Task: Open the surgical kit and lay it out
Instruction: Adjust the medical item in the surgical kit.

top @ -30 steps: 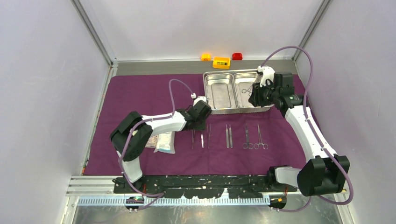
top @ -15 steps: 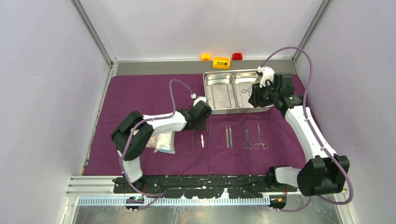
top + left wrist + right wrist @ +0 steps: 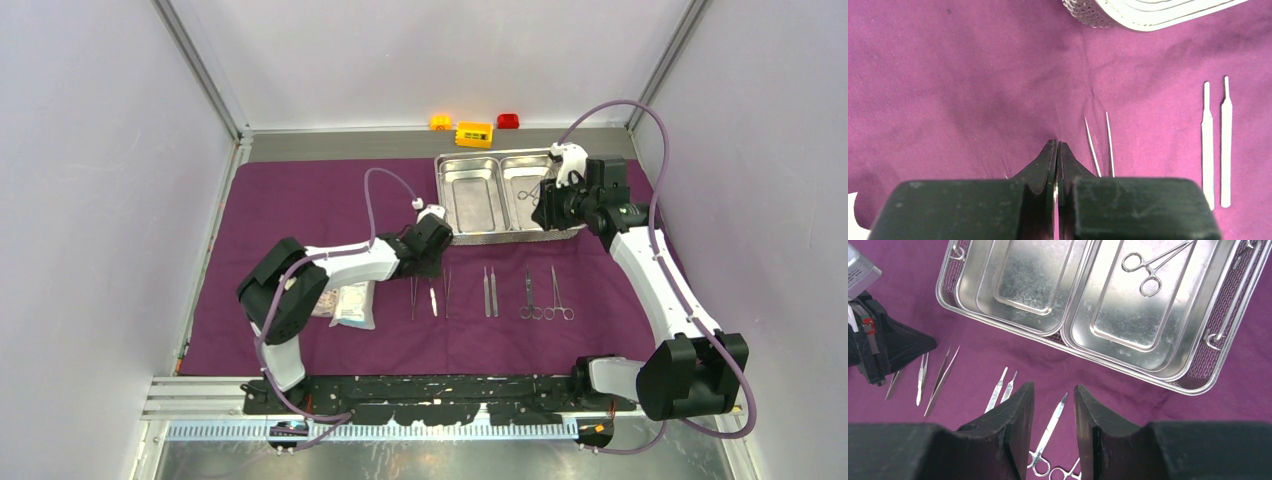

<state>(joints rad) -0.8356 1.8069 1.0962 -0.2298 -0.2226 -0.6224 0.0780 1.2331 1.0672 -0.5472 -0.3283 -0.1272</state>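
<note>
Seen from above, the packets [image 3: 352, 305] at the left of the cloth [image 3: 290, 200] are half covered by the left arm and too blurred to read. That arm's wrist also hides its fingertips. The left wrist view shows them: the left tool [image 3: 1056, 150] is pressed shut, pad against pad, low over the cloth and just left of the tweezers [image 3: 1109, 145], whose rear ends are cut off behind the fingers. That view crops the tray [image 3: 1148, 7] to one corner.

The row lies on the cloth just near of the tray: tweezers, scalpel handles [image 3: 489, 292], scissors [image 3: 527, 295], clamp [image 3: 556, 293]. Their long axes all run near to far, with tips toward the tray and finger rings toward the arms. The tray sits at the cloth's far right, its long side running left to right.

The right wrist view alone shows clearly a second clamp [image 3: 1148, 265], lying slantwise in the tray's right compartment. The right tool [image 3: 1053, 395] hangs above the tray's near right part, jaws parted moderately and holding nothing.
</note>
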